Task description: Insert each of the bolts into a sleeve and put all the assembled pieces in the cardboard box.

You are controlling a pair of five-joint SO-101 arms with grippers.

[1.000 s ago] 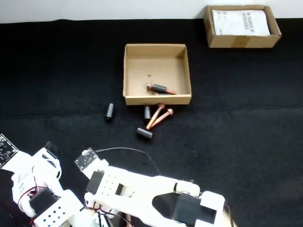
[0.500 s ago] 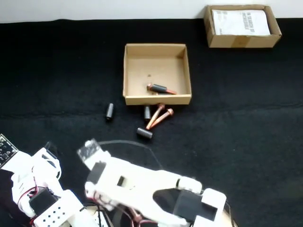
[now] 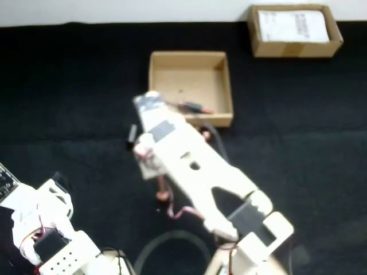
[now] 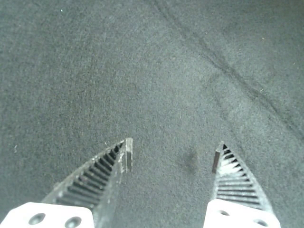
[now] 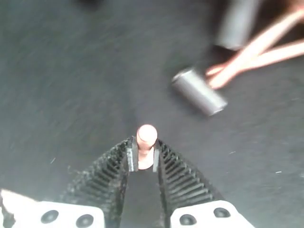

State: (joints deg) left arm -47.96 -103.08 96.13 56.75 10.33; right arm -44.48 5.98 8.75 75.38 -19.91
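1. Black cloth covers the tabletop [image 3: 304,154], and a pale wall runs along its far edge.
2. From where I stand, the right claw [image 5: 145,154] is pinched narrow on a copper bolt [image 5: 147,134]. The bolt's rounded end sticks out just past the fingertips.
3. Just ahead of that claw, a little to one side, a dark sleeve [image 5: 197,92] lies on its side on the cloth.
4. Beyond the sleeve lie two loose bolts [image 5: 266,47] close together, with a second sleeve [image 5: 237,21] beside them, farther from the claw.
5. Past the right arm sits the cardboard box [image 3: 189,55], with one assembled piece [image 3: 192,106] inside near its front wall.
6. The left claw [image 4: 172,154] is spread wide over bare cloth, well apart from the box.
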